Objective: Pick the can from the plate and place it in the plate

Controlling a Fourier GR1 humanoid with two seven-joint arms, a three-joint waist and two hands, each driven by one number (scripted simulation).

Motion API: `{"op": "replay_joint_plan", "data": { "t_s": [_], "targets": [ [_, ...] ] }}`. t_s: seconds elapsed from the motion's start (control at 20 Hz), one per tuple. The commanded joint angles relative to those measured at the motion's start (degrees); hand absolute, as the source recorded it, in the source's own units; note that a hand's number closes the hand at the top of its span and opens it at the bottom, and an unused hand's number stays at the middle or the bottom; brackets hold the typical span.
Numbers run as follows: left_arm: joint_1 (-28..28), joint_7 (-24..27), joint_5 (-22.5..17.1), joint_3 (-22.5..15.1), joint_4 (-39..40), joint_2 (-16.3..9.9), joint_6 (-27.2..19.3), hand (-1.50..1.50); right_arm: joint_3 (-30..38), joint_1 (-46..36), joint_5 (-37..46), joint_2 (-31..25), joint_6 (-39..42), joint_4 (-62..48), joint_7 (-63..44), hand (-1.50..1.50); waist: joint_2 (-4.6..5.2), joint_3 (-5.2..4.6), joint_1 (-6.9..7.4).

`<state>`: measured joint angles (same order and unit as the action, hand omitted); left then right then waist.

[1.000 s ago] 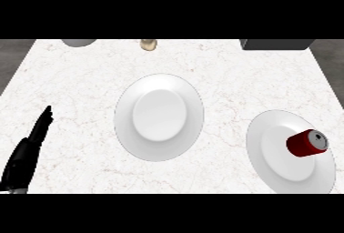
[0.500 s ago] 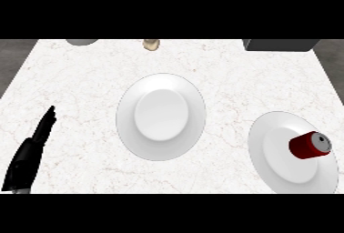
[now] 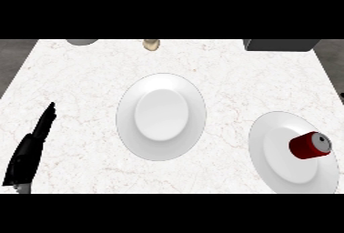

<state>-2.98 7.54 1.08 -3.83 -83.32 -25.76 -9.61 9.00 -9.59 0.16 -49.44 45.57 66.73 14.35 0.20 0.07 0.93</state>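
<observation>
A white, faintly veined marble tabletop [image 3: 80,82] fills most of the head view, running from the far edge down to the lower edge. Two white plates lie on it. The larger-looking one, the middle plate [image 3: 161,116], sits near the centre with nothing on it. The right plate [image 3: 282,166] lies well apart from it, toward the lower right corner, and its right side runs close to the edge of the view.

The left hand [image 3: 30,150] shows at the lower left, over the tabletop's left side, seen edge-on with its fingers straight and together, pointing away from the robot; it holds nothing and is well apart from both plates. Only a small black bit of the right hand shows, at the right edge of the view.

A dark grey box [image 3: 280,44] stands at the far right corner, cut by the upper edge. The red can [image 3: 309,145] stands upright on the right plate, right of that plate's middle, its grey end facing up. At the far edge a small grey round thing [image 3: 82,42] sits at the left and a small tan object [image 3: 152,44] near the middle, both too cut off to tell more
</observation>
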Motion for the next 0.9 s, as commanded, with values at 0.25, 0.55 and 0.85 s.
{"op": "replay_joint_plan", "data": {
  "t_s": [0.25,0.55,0.85],
  "targets": [
    [-3.87,1.23,1.53,1.31,-2.28,0.83,1.12,0.00,-9.13,-6.84,16.85,1.20,-1.99,-12.55,14.27,-1.50,-0.04,0.01,0.23],
    [-1.54,1.09,2.12,3.39,0.65,1.79,1.58,0.00,-13.17,-4.74,20.24,4.60,-4.97,-13.13,17.28,-1.50,-0.14,-0.03,-0.62],
    [-5.40,1.99,4.27,1.97,-3.23,3.81,1.33,0.00,-15.92,-11.03,23.38,6.71,-5.85,-19.93,17.84,-1.50,-0.14,-0.04,-0.10]
  ]
}}
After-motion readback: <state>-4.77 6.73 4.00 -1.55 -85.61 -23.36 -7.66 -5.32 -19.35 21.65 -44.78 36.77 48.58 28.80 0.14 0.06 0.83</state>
